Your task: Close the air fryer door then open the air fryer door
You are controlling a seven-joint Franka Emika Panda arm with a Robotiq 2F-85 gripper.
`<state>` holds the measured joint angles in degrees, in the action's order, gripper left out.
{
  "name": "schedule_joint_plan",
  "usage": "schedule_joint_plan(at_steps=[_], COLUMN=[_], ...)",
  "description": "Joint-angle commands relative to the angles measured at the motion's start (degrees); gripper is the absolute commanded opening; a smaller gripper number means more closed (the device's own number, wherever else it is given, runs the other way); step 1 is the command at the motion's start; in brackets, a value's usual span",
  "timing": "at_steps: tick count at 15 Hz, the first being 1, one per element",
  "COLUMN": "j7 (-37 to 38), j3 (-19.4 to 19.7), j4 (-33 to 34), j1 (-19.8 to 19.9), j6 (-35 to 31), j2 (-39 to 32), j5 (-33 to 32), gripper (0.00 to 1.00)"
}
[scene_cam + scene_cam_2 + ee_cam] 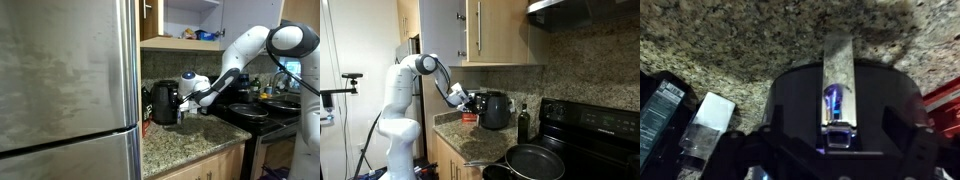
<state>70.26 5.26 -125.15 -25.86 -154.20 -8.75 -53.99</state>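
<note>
Beside the tall steel refrigerator, a granite surface carries the black air fryer, standing back near the wall. The white arm reaches toward it, the gripper just at its side; the fingers are spread

The gripper kinda hides the air fryer front, and the jaws are open.
</note>
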Motion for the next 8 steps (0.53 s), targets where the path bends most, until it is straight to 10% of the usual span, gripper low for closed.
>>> schedule_joint_plan(at_steps=[1,8], j7=[-2.0,-15.9], j3=[2.0,1.0], j4=[2.4,2.4], j1=[2.0,3.3], j6=[-0.8,-4.9], j2=[-0.3,-0.7], j5=[0.0,13.5], gripper=[1.00,0.45])
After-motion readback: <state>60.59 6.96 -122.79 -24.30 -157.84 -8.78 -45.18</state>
